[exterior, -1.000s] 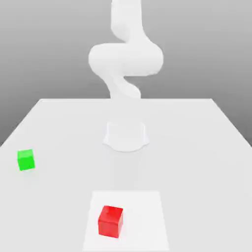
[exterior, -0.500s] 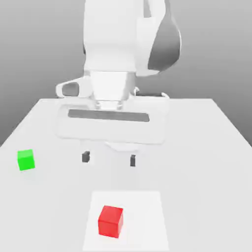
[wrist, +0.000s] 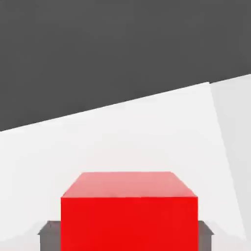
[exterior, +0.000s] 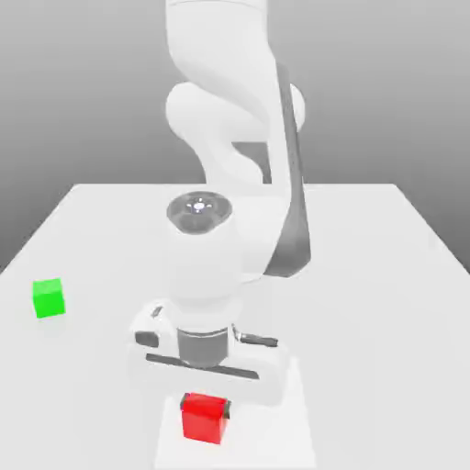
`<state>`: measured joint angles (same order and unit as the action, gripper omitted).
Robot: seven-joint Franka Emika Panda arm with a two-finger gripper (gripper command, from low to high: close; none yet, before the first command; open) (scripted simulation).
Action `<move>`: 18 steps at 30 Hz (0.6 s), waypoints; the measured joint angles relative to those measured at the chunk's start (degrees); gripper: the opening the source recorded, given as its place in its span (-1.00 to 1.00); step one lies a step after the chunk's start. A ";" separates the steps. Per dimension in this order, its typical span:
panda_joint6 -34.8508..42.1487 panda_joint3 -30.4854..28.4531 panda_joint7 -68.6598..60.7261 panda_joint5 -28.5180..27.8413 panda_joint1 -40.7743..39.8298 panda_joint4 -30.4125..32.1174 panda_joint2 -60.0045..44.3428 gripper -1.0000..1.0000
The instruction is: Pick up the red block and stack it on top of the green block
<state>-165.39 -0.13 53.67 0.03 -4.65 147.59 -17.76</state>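
Exterior view: a white robot arm [exterior: 229,184] bends forward and down over a white worktop [exterior: 386,275], its hand pointing straight down near the front edge. The gripper [exterior: 204,404] sits directly over the red block [exterior: 204,420], whose upper part is tucked under the hand's crossbar. The red block rests on a paler square patch [exterior: 285,431] of the worktop, close to the front edge and about midway between the two side edges. The green block [exterior: 48,299] stands alone on the worktop close to the edge at the exterior view's left, well apart from the red block and from the arm.

Hand view: the red block [wrist: 130,220] lies squarely between the two grey fingers [wrist: 49,238], one on each side of it, each pressed against a side face with no visible gap. The gripper [wrist: 127,238] is thus drawn in narrow and closed on the red block. Whether the block has left the surface cannot be told. Behind the block the pale patch [wrist: 122,142] extends to a dark background.
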 joint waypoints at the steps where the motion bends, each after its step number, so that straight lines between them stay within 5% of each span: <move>1: -0.82 0.04 -0.03 0.01 -0.05 -0.14 -0.97 -1.00; 8: 8.12 -0.65 1.37 -0.53 -0.51 1.60 9.78 -1.00; 18: 10.90 -9.91 25.52 -8.27 -13.12 4.66 17.07 -1.00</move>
<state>-154.50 -10.04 79.18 -8.24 -17.77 152.25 -0.69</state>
